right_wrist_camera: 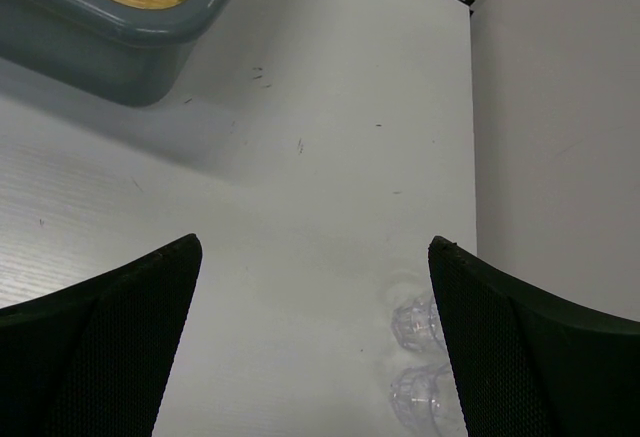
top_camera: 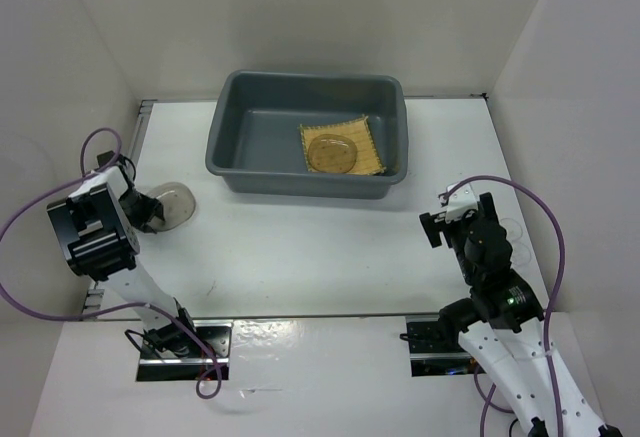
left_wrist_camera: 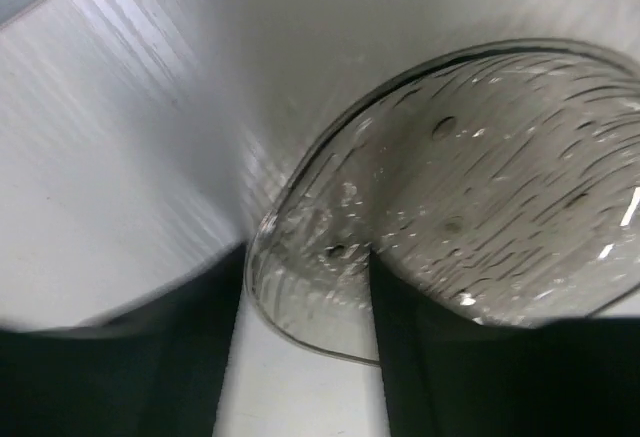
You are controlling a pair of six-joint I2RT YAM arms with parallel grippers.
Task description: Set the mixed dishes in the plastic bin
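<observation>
When the scene was examined, the plastic bin (top_camera: 290,183) stood at the far middle of the table (top_camera: 330,257). 1 yellow woven mat (top_camera: 368,135) lay flat in its right half, with 1 clear glass saucer (top_camera: 331,152) resting on top. A second saucer (top_camera: 178,202) lay on the table's left side, well apart from the bin. The left gripper (top_camera: 150,209) was down at this second saucer. The left wrist view showed its 2 dark fingers (left_wrist_camera: 140,357) straddling the near rim, 1 outside the dish and 1 over its inside. Whether they pressed the glass or merely bracketed it could not be told. 2 tiny clear cups (right_wrist_camera: 415,325) stood side by side on the table near the right wall, just beside 1 finger of the right gripper (right_wrist_camera: 315,247). That gripper hung above the table with jaws spread wide, holding nothing, apart from the bin's near right corner.
</observation>
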